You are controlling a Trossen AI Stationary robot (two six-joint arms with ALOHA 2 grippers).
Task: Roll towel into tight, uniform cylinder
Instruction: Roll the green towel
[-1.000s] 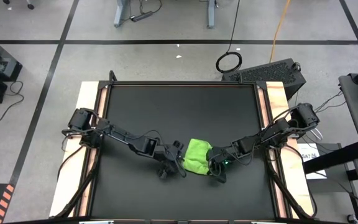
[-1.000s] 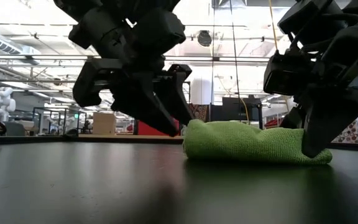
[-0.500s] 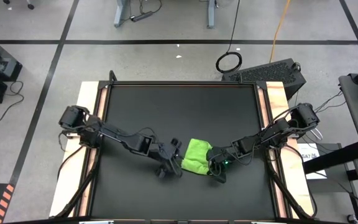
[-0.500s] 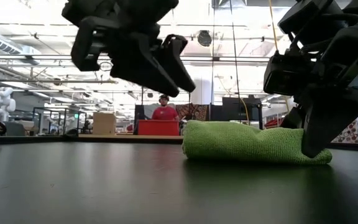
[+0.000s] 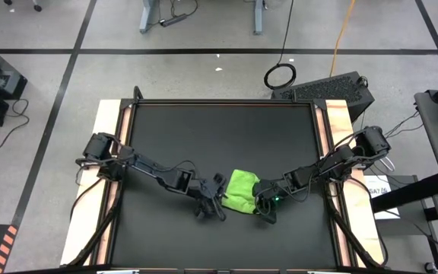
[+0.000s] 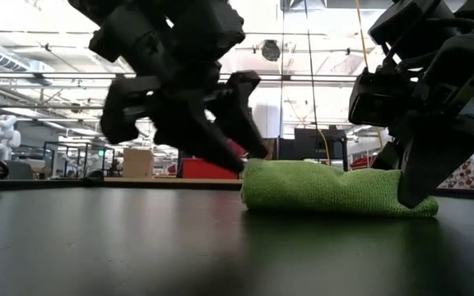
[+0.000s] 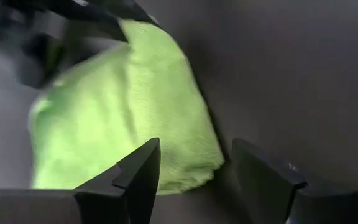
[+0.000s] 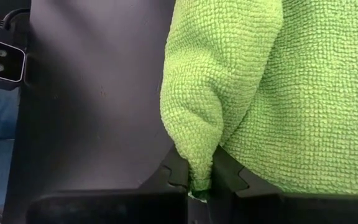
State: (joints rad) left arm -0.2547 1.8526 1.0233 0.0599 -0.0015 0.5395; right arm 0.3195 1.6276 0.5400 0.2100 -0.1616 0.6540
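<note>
The lime-green towel [image 5: 240, 190] lies as a thick folded bundle on the black tabletop [image 5: 204, 137], near its front middle. My left gripper [image 5: 217, 202] is open at the towel's left end. In the left wrist view its fingers [image 7: 143, 163] straddle the towel's near corner [image 7: 191, 171]. In the low view its tips [image 6: 249, 160] slant down to the bundle's upper left end [image 6: 257, 168]. My right gripper [image 5: 262, 205] is shut on the towel at its right end [image 6: 414, 193]. My left gripper stands with one finger on either side of the towel's corner; whether a finger touches the cloth I cannot tell. My right gripper pinches a bunched fold at the towel's right end [image 8: 197, 163] between its two fingers [image 8: 232, 177]. It slants down from the table's right. The towel rests on the table.
Pale wooden rails [image 5: 109, 152] run along the table's left and right sides. The black top lies bare on the far side of the towel [image 5: 219, 129]. A small camera unit [image 8: 2, 59] sits at the table's edge in the right wrist view.
My left gripper drew back up and toward the table's left edge, clear of the towel, then came back down to the towel's left end, rolled slightly. It stayed open. My right gripper and the towel kept still.
</note>
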